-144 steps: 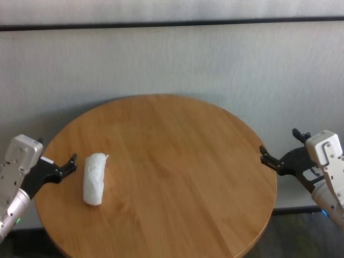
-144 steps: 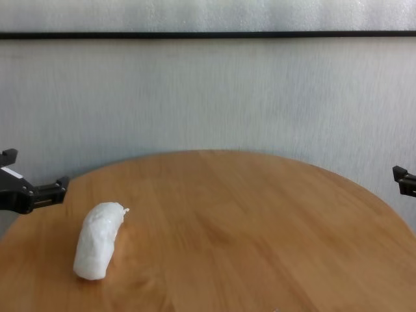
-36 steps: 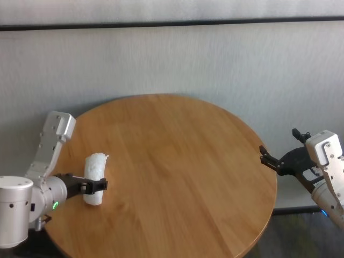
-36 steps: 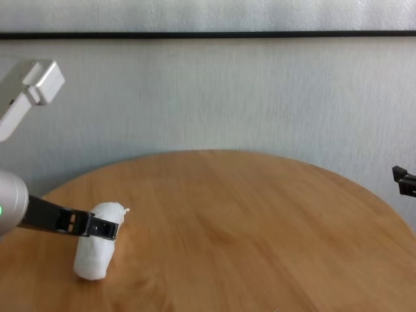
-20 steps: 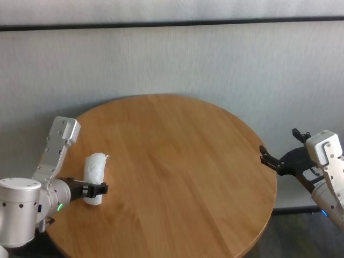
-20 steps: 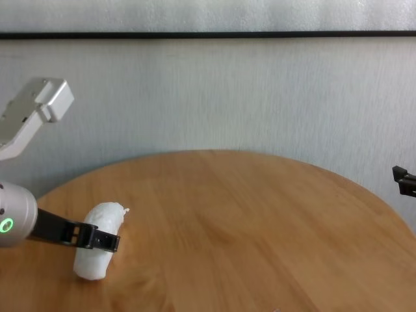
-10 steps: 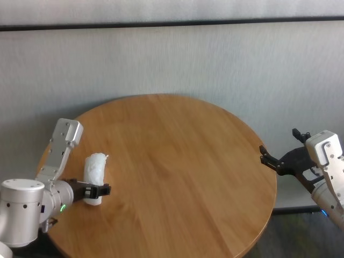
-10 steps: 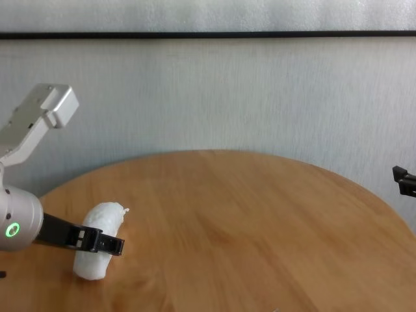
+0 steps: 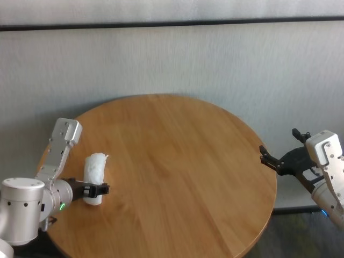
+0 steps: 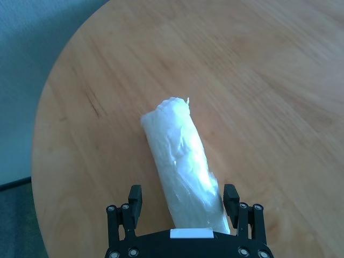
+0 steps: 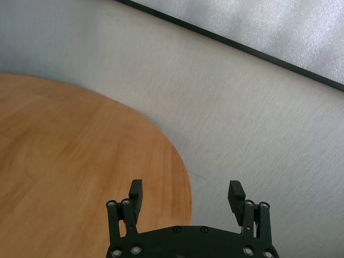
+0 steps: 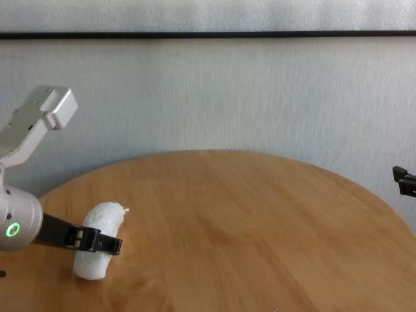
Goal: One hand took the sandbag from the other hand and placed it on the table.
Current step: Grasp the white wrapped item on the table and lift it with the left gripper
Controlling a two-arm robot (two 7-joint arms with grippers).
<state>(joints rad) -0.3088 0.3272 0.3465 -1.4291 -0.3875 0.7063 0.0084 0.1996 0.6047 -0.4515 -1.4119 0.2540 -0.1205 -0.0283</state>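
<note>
White bag (image 9: 93,178) lies flat on round desk (image 9: 177,161), near desk's left edge, twisted tip pointing away from robot. Left claw (image 10: 184,198) low at bag's near end, fingers (image 10: 134,198) wide, one on each side of bag, gap on one side visible. Right claw (image 11: 186,194) off desk's right edge, spread wide, holding nothing.

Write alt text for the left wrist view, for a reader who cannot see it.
The left claw is open, its two black fingers straddling the near end of a white, lumpy sandbag that lies on a round, light wood-grain table. The bag's small twisted tip points away from the claw.
</note>
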